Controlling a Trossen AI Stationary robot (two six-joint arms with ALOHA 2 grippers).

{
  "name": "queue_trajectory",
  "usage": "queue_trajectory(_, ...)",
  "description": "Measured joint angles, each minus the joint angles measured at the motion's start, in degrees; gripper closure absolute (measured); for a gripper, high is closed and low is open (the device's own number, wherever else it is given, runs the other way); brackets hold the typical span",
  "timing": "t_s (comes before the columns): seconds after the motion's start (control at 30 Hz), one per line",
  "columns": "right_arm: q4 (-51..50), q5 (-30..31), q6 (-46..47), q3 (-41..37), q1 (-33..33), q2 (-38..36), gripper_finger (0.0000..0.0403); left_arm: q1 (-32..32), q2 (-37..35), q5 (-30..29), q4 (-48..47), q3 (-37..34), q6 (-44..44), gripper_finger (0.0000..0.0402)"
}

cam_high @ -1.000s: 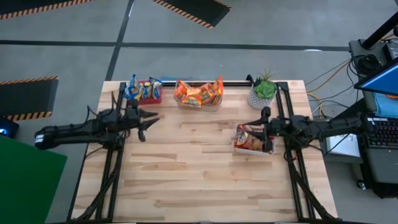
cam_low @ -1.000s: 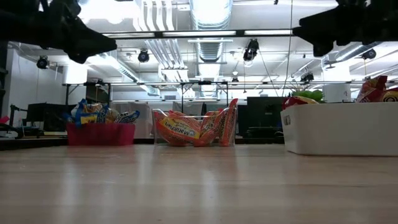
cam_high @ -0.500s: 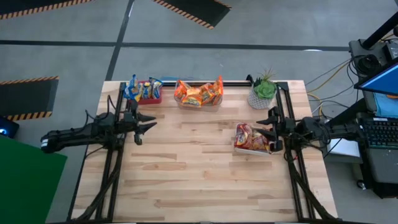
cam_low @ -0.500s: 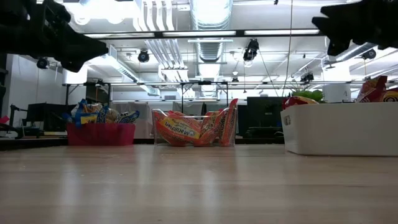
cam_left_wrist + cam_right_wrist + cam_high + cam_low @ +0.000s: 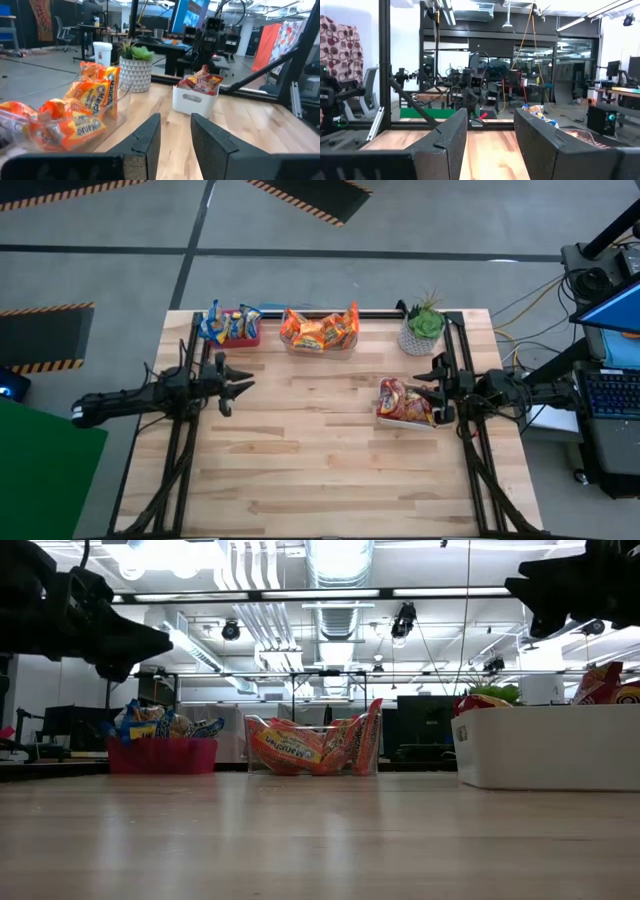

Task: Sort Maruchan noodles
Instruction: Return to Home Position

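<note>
Every noodle packet I can spot is sitting in a bin. The blue-marked packets [image 5: 228, 323] are bunched up in the red bin [image 5: 243, 338] at the far left corner of the table [image 5: 320, 470]. The orange packets [image 5: 318, 330] stand on edge in the clear bin [image 5: 320, 350], just right of the red one along the far edge. The red-and-pink packets [image 5: 402, 400] are piled in the white bin [image 5: 384, 416], further right and a bit nearer, roughly mid-depth on the table. A potted plant [image 5: 422, 328] sits at the far right, just beyond that white bin.

The left gripper [image 5: 238, 387] hangs over the left part of the table, on the near side of the red bin and pointing toward the middle. From the low camera it's well up off the wood. Its own wrist camera shows the two fingers [image 5: 149, 137] parted with a modest gap and nothing between them, with the clear bin and its orange packs off ahead.

The right gripper [image 5: 437, 386] is over on the right side, right at the white bin's right-hand edge and pointing left across the table, also high up in the low view. Its fingers [image 5: 447, 140] are spread wider than the left ones, and there's nothing in between, just bare wood and the room showing through the gap.
</note>
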Motion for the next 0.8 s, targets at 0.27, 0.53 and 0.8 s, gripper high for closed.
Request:
queue_trajectory(0.27,-0.60,0.17,-0.52,-0.02,0.02,-0.90,0.0250,-0.02,-0.18,1.36,-0.33,0.00,-0.66,0.0311)
queue_trajectory(0.53,-0.79,3.07,-1.30,-0.07,0.02,-1.97,0.0250,0.00,0.03,1.00,-0.31,-0.02,1.09,0.0311)
queue_trajectory(0.8,-0.69,15.19,1.52,-0.09,0.00,-0.60,0.0250,0.00,0.15,-0.34,-0.22,-0.02,1.51,0.0311)
